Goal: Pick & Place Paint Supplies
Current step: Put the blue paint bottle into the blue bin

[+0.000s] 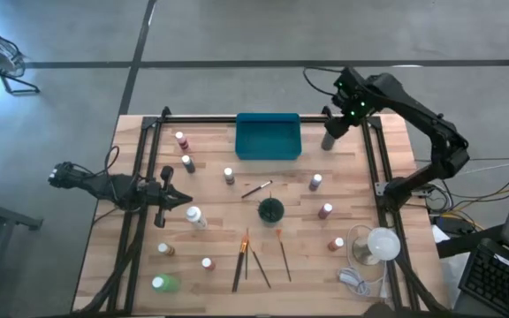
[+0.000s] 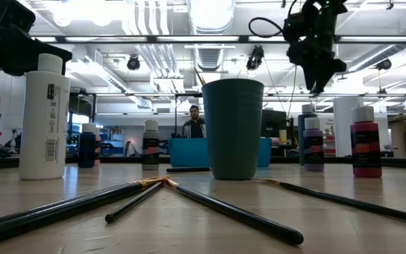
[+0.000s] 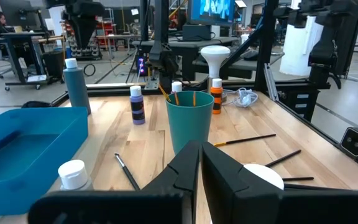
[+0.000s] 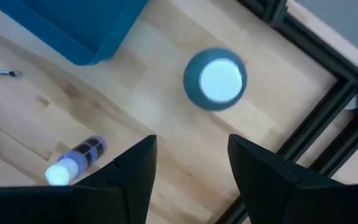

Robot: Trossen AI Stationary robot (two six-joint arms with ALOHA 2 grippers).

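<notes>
Bottles and brushes lay scattered over the worktop [image 1: 148, 274]. Right end effector [image 1: 339, 121] hung at upper right of the high view, fingers parted and empty, directly over the tall grey bottle [image 1: 330, 139], which stood upright just right of the teal tray [image 1: 268, 137]. Left end effector [image 1: 184, 198] sat at left centre, fingers pressed together, empty, beside a white bottle [image 1: 194, 216]. Four paintbrushes [image 1: 241, 261] lay below the dark green cup [image 1: 270, 210].

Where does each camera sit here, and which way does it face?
High: overhead, facing straight down; both arms show.
Low: at tabletop height, facing the dark green cup; right pincer hangs above.
Left wrist: behind the shut left pincer, looking across the table.
Right wrist: looks down past the open right pincer's fingers at the grey bottle.
All four show the teal tray.
</notes>
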